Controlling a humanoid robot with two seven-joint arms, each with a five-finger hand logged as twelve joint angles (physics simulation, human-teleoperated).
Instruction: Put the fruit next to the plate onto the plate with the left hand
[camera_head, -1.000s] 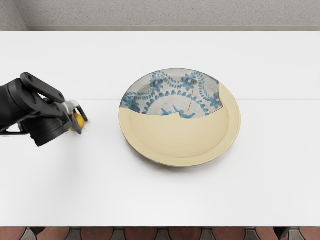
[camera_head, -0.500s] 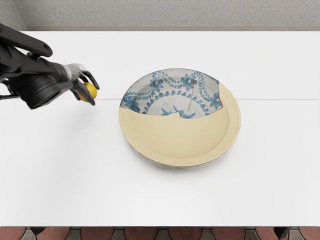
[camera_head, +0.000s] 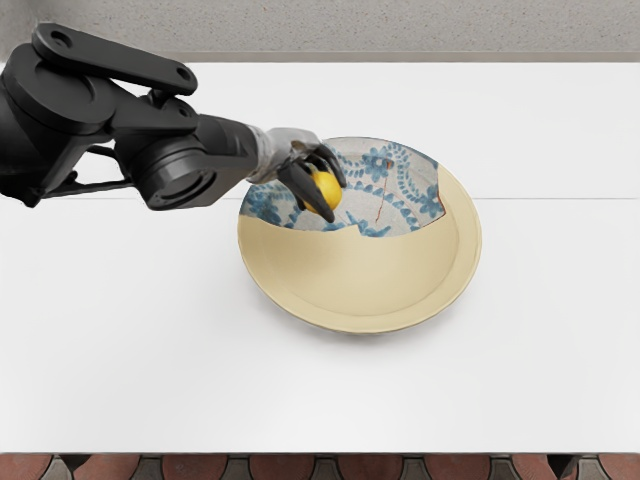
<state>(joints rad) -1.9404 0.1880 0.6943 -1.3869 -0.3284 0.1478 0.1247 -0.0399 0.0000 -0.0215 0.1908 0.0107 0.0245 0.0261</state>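
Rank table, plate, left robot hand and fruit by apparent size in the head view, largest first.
1. table
2. plate
3. left robot hand, nearer the camera than the plate, yet plainly smaller
4. fruit, in its grasp

yellow fruit (camera_head: 327, 189), cream plate (camera_head: 360, 285) with blue floral pattern.

Small yellow fruit (camera_head: 326, 189) held in dark fingers (camera_head: 303, 190), above blue-patterned part of cream plate (camera_head: 400, 290).
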